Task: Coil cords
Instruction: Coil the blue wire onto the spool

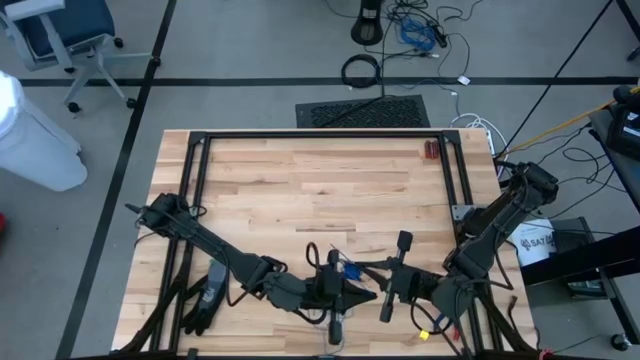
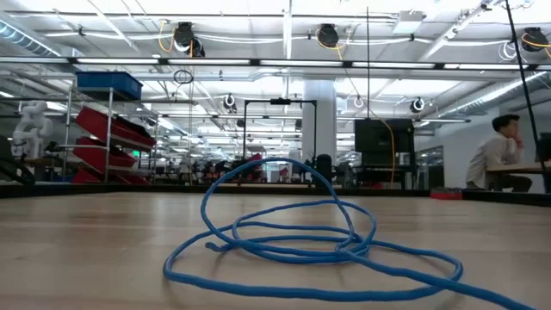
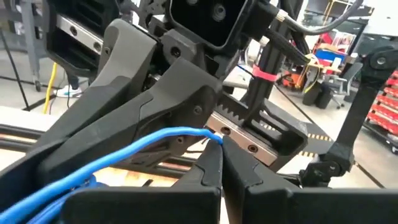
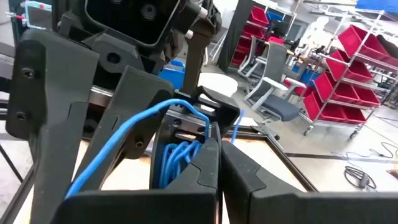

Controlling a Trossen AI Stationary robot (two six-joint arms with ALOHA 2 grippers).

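The blue cord (image 2: 293,237) lies in loose loops on the wooden table (image 1: 320,190), one loop arching up (image 2: 258,162); a strand runs off toward the near edge. Both grippers stand tip to tip above the table's near edge. My left gripper (image 3: 222,155) is shut on the cord, and so is my right gripper (image 4: 221,155). In the high view they meet at the blue spot (image 1: 346,268), with the left gripper (image 1: 345,287) beside the right gripper (image 1: 374,282). Neither gripper shows in the low view. My left gripper pinches one strand of the blue cord (image 3: 210,135) between its two shut fingertips. The fingers lie level, coming from the table's left. From the pinch the strand curves slack back past the fingers, clear of the table. My right gripper pinches a strand of the blue cord (image 4: 207,127) at its shut fingertips, level, from the table's right. One strand arches away slack, and several strands (image 4: 177,158) hang in a bunch just below the pinch, off the table.
A black glove (image 1: 205,295) lies at the near left beside the left arm. Red-handled pliers (image 1: 432,150) lie at the far right. A black frame (image 1: 320,137) borders the table's far part. A black cable ring (image 1: 360,70) lies on the floor beyond.
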